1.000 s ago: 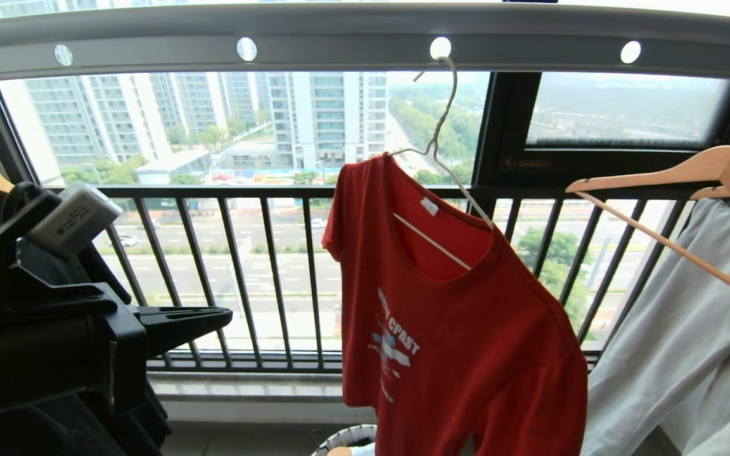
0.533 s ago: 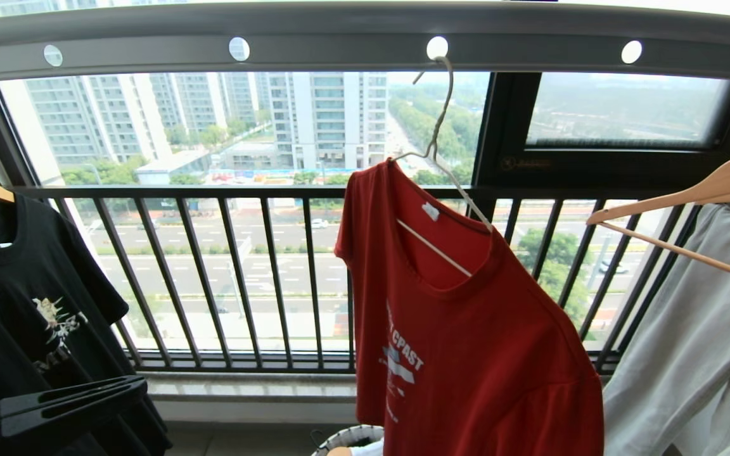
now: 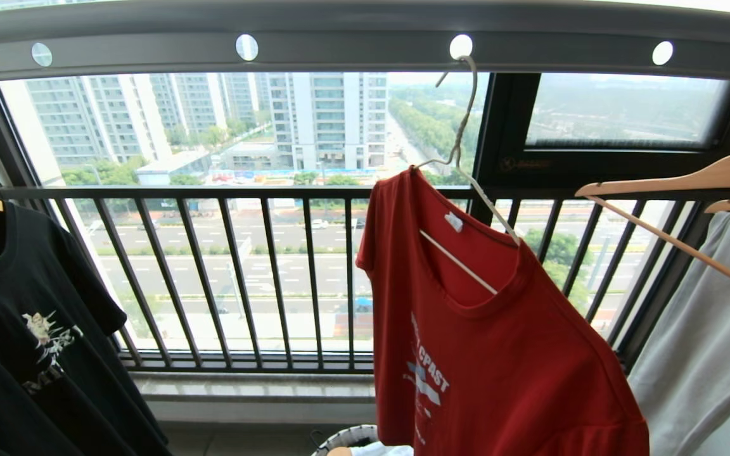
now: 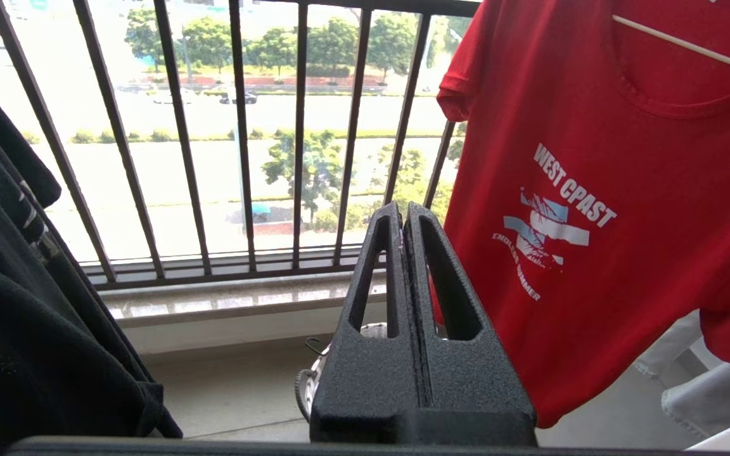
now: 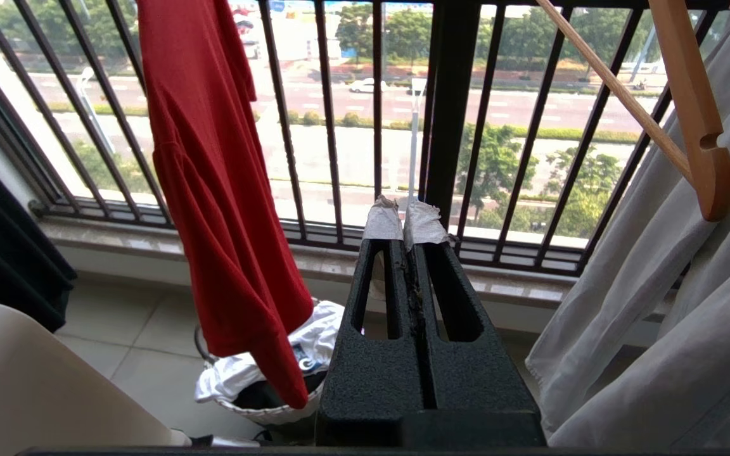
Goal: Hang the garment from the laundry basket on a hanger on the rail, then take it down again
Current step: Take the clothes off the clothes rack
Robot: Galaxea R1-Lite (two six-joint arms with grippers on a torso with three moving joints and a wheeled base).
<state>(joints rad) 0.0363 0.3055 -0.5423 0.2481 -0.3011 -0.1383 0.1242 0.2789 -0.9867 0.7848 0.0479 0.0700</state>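
On the rail: the red T-shirt (image 3: 498, 354) hangs on the cream wire hanger (image 3: 466, 183), whose hook sits in one round hole of the grey rail (image 3: 352, 47).
Head view only: the rail's four holes and the hanger's hook; neither arm appears there.
Left wrist view only: the shirt's print in full, "WEST CPAST" over a white-and-blue graphic.
Right wrist view only: the shirt edge-on, its hem hanging over the laundry basket (image 5: 263, 411), which holds a white garment with blue print (image 5: 295, 354).
Left gripper (image 4: 404, 212): fingers pressed together, holding nothing, pointing level at the black railing (image 4: 244, 139), just beside the shirt.
Right gripper (image 5: 403, 212): taped tips together, empty, pointing level at the railing between the shirt and the grey garment (image 5: 669, 304).
Count: one red shirt, one black T-shirt (image 3: 29, 342), one grey garment, one wire hanger; three wooden hangers show in the head view, one of them (image 3: 675, 202) bare.
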